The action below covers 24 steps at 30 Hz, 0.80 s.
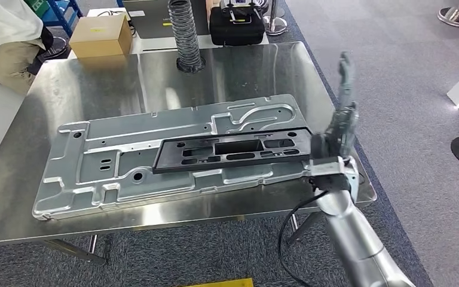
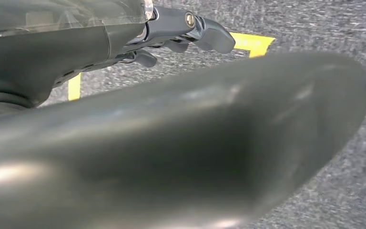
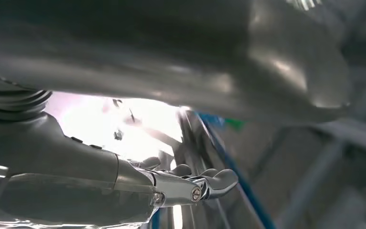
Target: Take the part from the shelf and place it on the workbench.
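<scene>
Black part on the workbench, right hand beside it.

You see the black frame part [image 1: 233, 153] lying flat on the large silver panel [image 1: 125, 161] on the steel workbench [image 1: 48, 89]. Your right hand [image 1: 337, 128] stands just off its right end, fingers spread and pointing up, holding nothing. Your left hand [image 2: 181, 31] hangs over grey floor, open and empty.

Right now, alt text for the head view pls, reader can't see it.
A black rectangular frame part lies on a large stamped silver metal panel on a steel workbench, with the robot's right hand raised, fingers up, at the part's right end. Behind the bench are a cardboard box and a black case; a ribbed hose stands on the bench near its back edge.
</scene>
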### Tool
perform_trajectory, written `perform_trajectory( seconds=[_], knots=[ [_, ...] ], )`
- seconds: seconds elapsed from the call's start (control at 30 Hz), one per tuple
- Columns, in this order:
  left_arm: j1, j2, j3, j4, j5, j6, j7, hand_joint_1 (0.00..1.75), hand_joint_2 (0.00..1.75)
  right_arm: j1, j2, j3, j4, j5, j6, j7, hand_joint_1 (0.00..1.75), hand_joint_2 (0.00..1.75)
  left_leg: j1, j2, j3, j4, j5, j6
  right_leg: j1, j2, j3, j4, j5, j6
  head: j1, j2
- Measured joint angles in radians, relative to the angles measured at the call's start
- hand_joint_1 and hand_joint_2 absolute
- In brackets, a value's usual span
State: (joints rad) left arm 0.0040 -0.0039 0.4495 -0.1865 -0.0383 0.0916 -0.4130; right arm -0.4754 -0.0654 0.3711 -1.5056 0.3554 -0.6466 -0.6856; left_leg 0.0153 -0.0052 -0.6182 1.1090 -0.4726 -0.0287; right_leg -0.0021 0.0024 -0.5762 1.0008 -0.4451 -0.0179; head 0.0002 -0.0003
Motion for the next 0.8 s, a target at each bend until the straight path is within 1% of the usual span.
perform_trajectory(
  seconds=[0.03, 0.07, 0.1, 0.17, 0.2, 0.23, 0.27, 0.3, 0.33, 0.37, 0.4, 0.43, 0.47, 0.5, 0.53, 0.57, 0.6, 0.63, 0.7, 0.73, 0.77, 0.8],
  knots=[
    [0.000, -0.001, 0.004, 0.000, -0.001, 0.001, -0.004, 0.00, 0.00, 0.030, -0.007, -0.021, -0.055, -0.001, -0.019, -0.005, 0.00, 0.00, -0.001, -0.001, 0.027, -0.055, 0.017, 0.005, 0.002, 0.000, 0.001, 0.003, -0.003, 0.004, 0.000, 0.000],
    [0.000, -0.003, 0.007, 0.000, -0.002, 0.002, -0.006, 0.00, 0.00, 0.062, -0.013, -0.043, -0.109, 0.004, -0.034, -0.008, 0.00, 0.00, -0.003, -0.002, 0.042, -0.085, 0.023, 0.010, 0.003, 0.000, 0.000, 0.005, -0.003, 0.009, 0.000, 0.000],
    [0.001, -0.004, 0.010, 0.000, -0.003, 0.003, -0.009, 0.00, 0.00, 0.096, -0.018, -0.064, -0.158, 0.012, -0.044, -0.009, 0.00, 0.00, -0.005, -0.003, 0.045, -0.091, 0.020, 0.015, 0.005, 0.000, -0.001, 0.006, -0.002, 0.013, 0.000, 0.000],
    [0.002, -0.006, 0.018, 0.000, -0.006, 0.005, -0.010, 0.00, 0.00, 0.166, -0.023, -0.107, -0.248, 0.027, -0.051, -0.011, 0.00, 0.00, -0.003, -0.003, 0.044, -0.097, 0.026, 0.026, 0.004, 0.000, -0.001, 0.008, -0.004, 0.023, 0.001, 0.000],
    [0.002, -0.007, 0.021, 0.000, -0.008, 0.005, -0.010, 0.00, 0.00, 0.201, -0.025, -0.128, -0.292, 0.032, -0.053, -0.011, 0.00, 0.00, -0.002, -0.002, 0.043, -0.100, 0.030, 0.033, 0.002, 0.000, -0.004, 0.018, -0.017, 0.028, 0.001, 0.000],
    [0.002, -0.008, 0.024, 0.000, -0.009, 0.006, -0.010, 0.00, 0.00, 0.234, -0.027, -0.149, -0.331, 0.035, -0.053, -0.012, 0.00, 0.00, 0.000, -0.001, 0.041, -0.105, 0.035, 0.040, 0.001, 0.000, -0.015, 0.046, -0.043, 0.033, 0.002, 0.000],
    [0.001, -0.009, 0.025, 0.000, -0.010, 0.007, -0.010, 0.00, 0.00, 0.264, -0.029, -0.168, -0.364, 0.037, -0.054, -0.012, 0.00, 0.00, 0.001, 0.001, 0.038, -0.107, 0.039, 0.046, -0.002, 0.000, -0.034, 0.096, -0.081, 0.038, 0.002, 0.000],
    [0.000, -0.009, 0.027, 0.000, -0.010, 0.008, -0.009, 0.00, 0.00, 0.292, -0.029, -0.185, -0.391, 0.037, -0.054, -0.012, 0.00, 0.00, 0.000, 0.002, 0.032, -0.107, 0.042, 0.049, -0.004, 0.000, -0.059, 0.163, -0.124, 0.042, 0.003, 0.000],
    [-0.001, -0.009, 0.029, 0.000, -0.011, 0.008, -0.008, 0.00, 0.00, 0.317, -0.030, -0.200, -0.412, 0.037, -0.054, -0.012, 0.00, 0.00, 0.000, 0.002, 0.026, -0.106, 0.046, 0.051, -0.006, 0.000, -0.084, 0.231, -0.159, 0.045, 0.003, 0.000],
    [-0.003, -0.009, 0.032, 0.000, -0.011, 0.009, -0.007, 0.00, 0.00, 0.340, -0.030, -0.213, -0.427, 0.037, -0.054, -0.012, 0.00, 0.00, 0.000, 0.003, 0.020, -0.105, 0.050, 0.051, -0.008, 0.000, -0.097, 0.278, -0.178, 0.047, 0.003, 0.000],
    [-0.003, -0.009, 0.034, 0.000, -0.012, 0.009, -0.007, 0.00, 0.00, 0.359, -0.030, -0.222, -0.440, 0.037, -0.054, -0.012, 0.00, 0.00, 0.000, 0.003, 0.013, -0.104, 0.054, 0.050, -0.010, 0.000, -0.094, 0.291, -0.179, 0.049, 0.003, 0.000],
    [-0.004, -0.009, 0.037, 0.000, -0.013, 0.009, -0.006, 0.00, 0.00, 0.375, -0.030, -0.230, -0.450, 0.037, -0.054, -0.012, 0.00, 0.00, 0.000, 0.004, 0.006, -0.102, 0.059, 0.048, -0.012, 0.000, -0.070, 0.262, -0.162, 0.049, 0.003, 0.000],
    [-0.006, -0.009, 0.040, 0.000, -0.014, 0.009, -0.006, 0.00, 0.00, 0.388, -0.030, -0.236, -0.458, 0.037, -0.054, -0.012, 0.00, 0.00, 0.000, 0.004, -0.002, -0.099, 0.064, 0.045, -0.013, -0.001, -0.028, 0.200, -0.135, 0.049, 0.003, 0.000],
    [-0.007, -0.009, 0.043, 0.000, -0.015, 0.009, -0.005, 0.00, 0.00, 0.399, -0.030, -0.241, -0.465, 0.037, -0.054, -0.012, 0.00, 0.00, 0.000, 0.004, -0.009, -0.097, 0.069, 0.042, -0.014, -0.002, 0.020, 0.119, -0.114, 0.047, 0.003, 0.000],
    [-0.009, -0.009, 0.046, 0.000, -0.016, 0.009, -0.004, 0.00, 0.00, 0.411, -0.030, -0.246, -0.470, 0.037, -0.054, -0.012, 0.00, 0.00, -0.001, 0.004, -0.013, -0.097, 0.075, 0.037, -0.012, -0.002, 0.060, 0.054, -0.095, 0.044, 0.002, 0.000],
    [-0.010, -0.009, 0.048, 0.000, -0.017, 0.009, -0.002, 0.00, 0.00, 0.424, -0.030, -0.252, -0.475, 0.037, -0.053, -0.012, 0.00, 0.00, -0.001, 0.003, -0.016, -0.097, 0.081, 0.031, -0.009, -0.002, 0.084, 0.012, -0.084, 0.040, 0.004, 0.000],
    [-0.011, -0.009, 0.050, -0.001, -0.018, 0.010, -0.001, 0.00, 0.00, 0.438, -0.030, -0.257, -0.481, 0.037, -0.053, -0.012, 0.00, 0.00, -0.001, 0.003, -0.017, -0.099, 0.088, 0.025, -0.006, -0.002, 0.092, -0.008, -0.080, 0.036, 0.005, 0.000],
    [-0.011, -0.009, 0.052, -0.001, -0.020, 0.010, 0.001, 0.00, 0.00, 0.454, -0.030, -0.263, -0.484, 0.035, -0.053, -0.012, 0.00, 0.00, -0.001, 0.002, -0.016, -0.102, 0.094, 0.018, -0.003, -0.002, 0.088, -0.005, -0.074, 0.032, 0.006, 0.000],
    [-0.011, -0.009, 0.060, -0.001, -0.025, 0.011, 0.007, 0.00, 0.00, 0.484, -0.029, -0.276, -0.488, 0.029, -0.051, -0.012, 0.00, 0.00, -0.001, 0.002, -0.020, -0.105, 0.102, 0.005, -0.005, -0.004, 0.077, -0.011, -0.060, 0.017, 0.006, 0.000],
    [-0.011, -0.008, 0.065, -0.001, -0.029, 0.011, 0.010, 0.00, 0.00, 0.500, -0.029, -0.283, -0.489, 0.022, -0.050, -0.012, 0.00, 0.00, 0.000, 0.001, -0.027, -0.095, 0.086, 0.000, -0.007, -0.005, 0.068, -0.014, -0.049, 0.008, 0.004, 0.000],
    [-0.010, -0.008, 0.071, -0.001, -0.031, 0.011, 0.011, 0.00, 0.00, 0.516, -0.029, -0.290, -0.489, 0.014, -0.048, -0.012, 0.00, 0.00, 0.000, 0.001, -0.039, -0.067, 0.051, -0.004, -0.009, -0.006, 0.057, -0.018, -0.037, 0.000, 0.001, 0.000],
    [-0.011, -0.009, 0.077, -0.001, -0.033, 0.011, 0.011, 0.00, 0.00, 0.535, -0.029, -0.296, -0.489, 0.007, -0.046, -0.012, 0.00, 0.00, 0.001, 0.001, -0.054, -0.016, -0.001, -0.007, -0.008, -0.008, 0.045, -0.019, -0.025, -0.005, -0.002, 0.000]
  ],
)
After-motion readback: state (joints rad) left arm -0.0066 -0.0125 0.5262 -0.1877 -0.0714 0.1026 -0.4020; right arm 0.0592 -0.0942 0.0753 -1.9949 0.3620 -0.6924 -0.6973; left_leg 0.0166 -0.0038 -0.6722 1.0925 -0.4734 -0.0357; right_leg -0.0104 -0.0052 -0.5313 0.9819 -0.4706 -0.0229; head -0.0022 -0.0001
